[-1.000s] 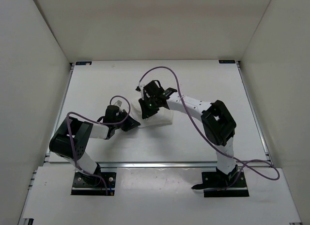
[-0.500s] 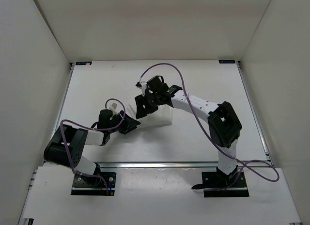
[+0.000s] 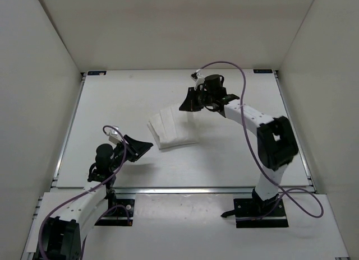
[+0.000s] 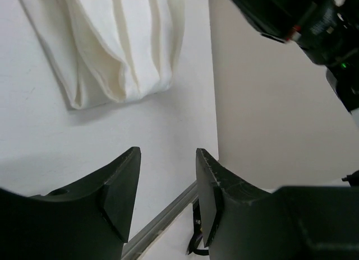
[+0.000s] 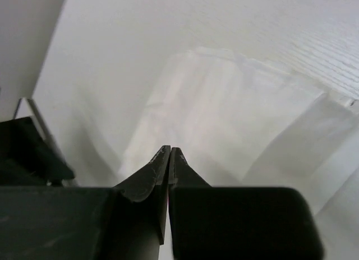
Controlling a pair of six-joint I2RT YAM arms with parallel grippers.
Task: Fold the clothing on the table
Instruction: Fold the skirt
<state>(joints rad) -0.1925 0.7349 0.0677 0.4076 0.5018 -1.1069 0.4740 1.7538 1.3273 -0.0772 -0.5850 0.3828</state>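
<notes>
Wrist cam shows the clothing (image 4: 112, 41) with its layered folds; overhead it's a folded stack on the bench (image 3: 112, 103). Empty left end effector (image 3: 145, 146) spread, right end effector (image 5: 169, 151) pressed together.

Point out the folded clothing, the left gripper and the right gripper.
clothing (image 3: 173, 129): top view, middle of the folded stack.
left gripper (image 4: 168, 154): left wrist view, midway between open fingertips.
right gripper (image 5: 170, 151): right wrist view, where shut fingertips meet.

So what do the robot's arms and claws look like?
The left arm and right arm are white tubes with chunky black joints; a thin purple cable loops along each. The left claw and right claw are black, each with two curved, pointed fingers.
</notes>
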